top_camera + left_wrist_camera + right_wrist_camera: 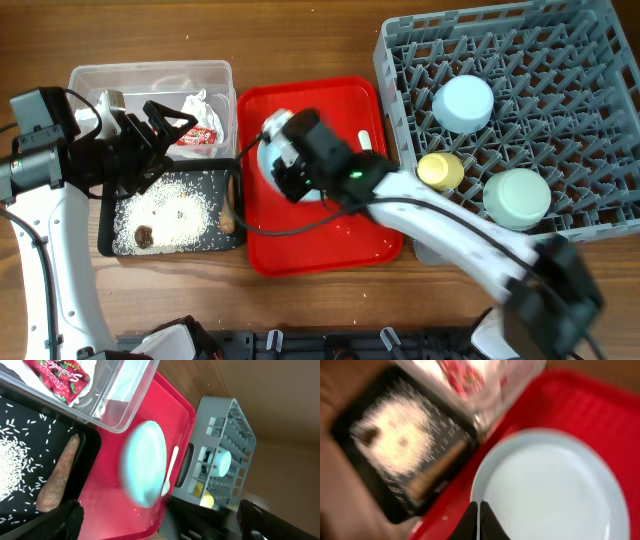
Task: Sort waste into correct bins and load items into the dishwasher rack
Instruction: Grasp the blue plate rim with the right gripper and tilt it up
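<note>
Over red tray [310, 250]: right gripper [480, 512] pinched narrow on near rim of light blue plate [550, 490]; plate seems tilted up. Left gripper [150, 135] spread wide, empty, above black tray [104, 238]. Risk: thin edge grip slips, plate drops onto white spoon [171, 467].

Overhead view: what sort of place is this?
Likely a tabletop dish-clearing mock-up, not a real kitchen: wooden table, grey dishwasher rack holding cups, red tray and plate, black tray of food scraps.

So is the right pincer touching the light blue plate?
Touching: in the right wrist view the right pincer pinches the near rim of the light blue plate.
</note>
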